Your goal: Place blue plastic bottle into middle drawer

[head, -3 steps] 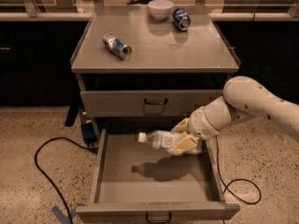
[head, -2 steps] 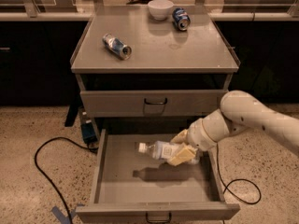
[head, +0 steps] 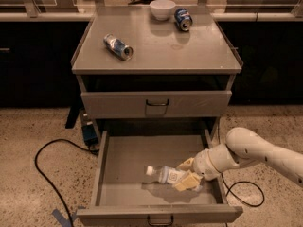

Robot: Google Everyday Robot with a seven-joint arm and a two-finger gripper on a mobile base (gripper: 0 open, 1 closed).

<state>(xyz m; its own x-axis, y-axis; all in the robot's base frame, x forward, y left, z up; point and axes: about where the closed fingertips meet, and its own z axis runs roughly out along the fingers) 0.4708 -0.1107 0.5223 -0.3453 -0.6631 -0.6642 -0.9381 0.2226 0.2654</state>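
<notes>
The grey cabinet's tabletop [head: 189,56] fills the upper half of the view. Beneath it the middle drawer [head: 124,157] stands pulled wide open, while the upper drawer [head: 113,104] above it is closed. The white robot arm [head: 258,148] reaches in from the right over the open drawer's right side. Its pincer [head: 186,173] is inside the drawer, clenched on the base end of the blue plastic bottle [head: 165,174]. The bottle lies on its side low over the drawer floor near the front right, white cap pointing left. Whether it touches the floor I cannot tell.

A black cable [head: 42,169] loops across the speckled floor at left. On the tabletop, a white bowl [head: 162,8] sits at the back, a drink can [head: 182,19] lies just beside it, and another can [head: 118,47] lies toward the left.
</notes>
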